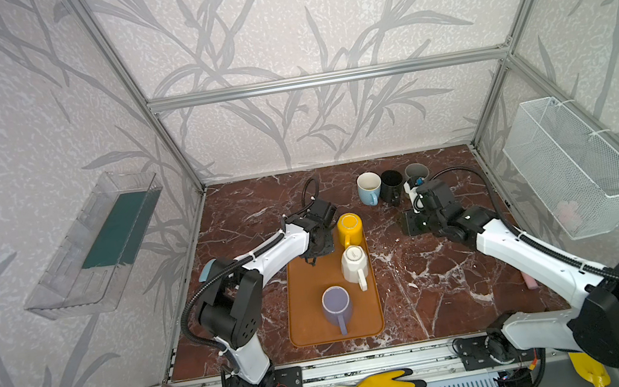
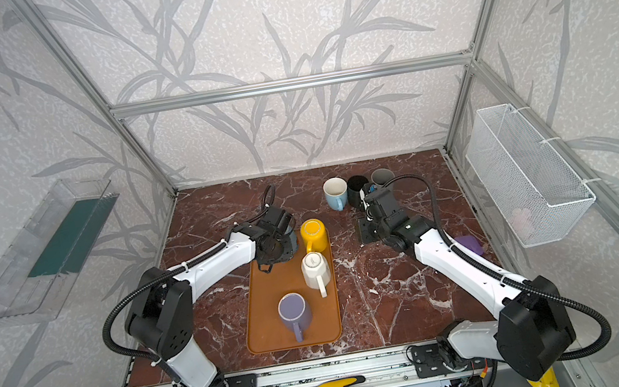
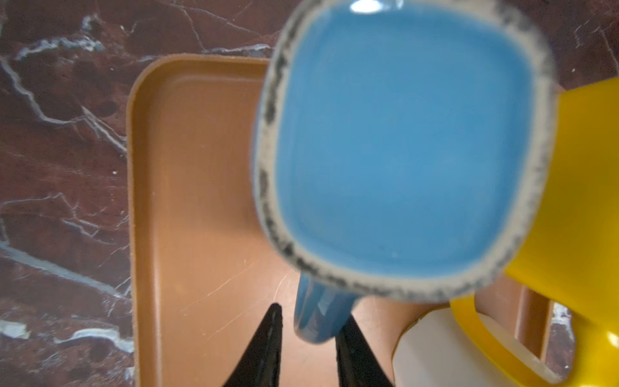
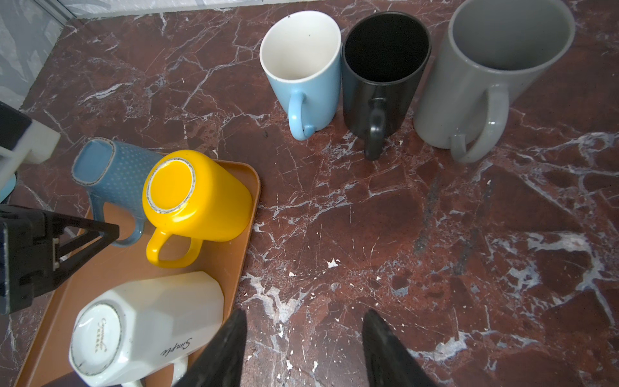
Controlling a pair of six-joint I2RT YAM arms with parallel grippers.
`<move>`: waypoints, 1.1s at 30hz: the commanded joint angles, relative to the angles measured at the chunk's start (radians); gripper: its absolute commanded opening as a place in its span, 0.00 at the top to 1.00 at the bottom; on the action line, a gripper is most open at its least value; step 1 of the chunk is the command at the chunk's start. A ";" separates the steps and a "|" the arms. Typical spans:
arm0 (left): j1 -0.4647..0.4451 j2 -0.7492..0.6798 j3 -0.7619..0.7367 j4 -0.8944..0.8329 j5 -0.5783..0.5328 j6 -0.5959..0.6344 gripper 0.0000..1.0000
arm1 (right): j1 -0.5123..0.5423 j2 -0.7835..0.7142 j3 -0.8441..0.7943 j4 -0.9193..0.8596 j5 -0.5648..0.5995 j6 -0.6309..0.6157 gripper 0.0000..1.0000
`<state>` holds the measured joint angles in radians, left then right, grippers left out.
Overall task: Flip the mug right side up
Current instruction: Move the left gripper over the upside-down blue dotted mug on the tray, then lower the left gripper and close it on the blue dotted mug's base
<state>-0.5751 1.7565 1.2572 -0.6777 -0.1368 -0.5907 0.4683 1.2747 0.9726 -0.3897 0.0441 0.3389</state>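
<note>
In both top views the left gripper (image 1: 313, 260) hangs over the far end of the brown tray (image 1: 312, 331), just beside the yellow mug (image 1: 349, 227). The mug under it is almost hidden.

In the left wrist view the blue dotted mug (image 3: 402, 144) stands upside down on the tray, with its handle (image 3: 318, 315) between the black fingers (image 3: 268, 338). The picture is blurred, so I cannot tell if they already pinch it.

In the right wrist view the right gripper (image 4: 304, 351) is spread and empty above the marble table (image 4: 435, 234).

The risk is the narrow hold. On the handle only, the heavy mug may swivel or slip while turning — and it stands against the yellow mug, so lifting it could push that neighbour over.
</note>
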 commanded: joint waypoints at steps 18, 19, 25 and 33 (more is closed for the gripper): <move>0.001 0.120 0.229 -0.243 -0.028 0.164 0.67 | -0.001 -0.017 -0.003 -0.016 0.022 -0.015 0.44; 0.003 0.124 0.234 -0.246 -0.029 0.166 0.67 | 0.000 -0.017 -0.002 -0.017 0.022 -0.015 0.44; 0.013 0.146 0.257 -0.247 -0.014 0.176 0.67 | -0.001 -0.014 -0.001 -0.016 0.022 -0.016 0.44; 0.022 0.173 0.283 -0.255 0.003 0.181 0.68 | -0.003 -0.015 -0.002 -0.018 0.025 -0.018 0.44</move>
<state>-0.5606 1.9167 1.5063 -0.8894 -0.1322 -0.4191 0.4679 1.2747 0.9726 -0.3935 0.0528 0.3359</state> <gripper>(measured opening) 0.321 0.564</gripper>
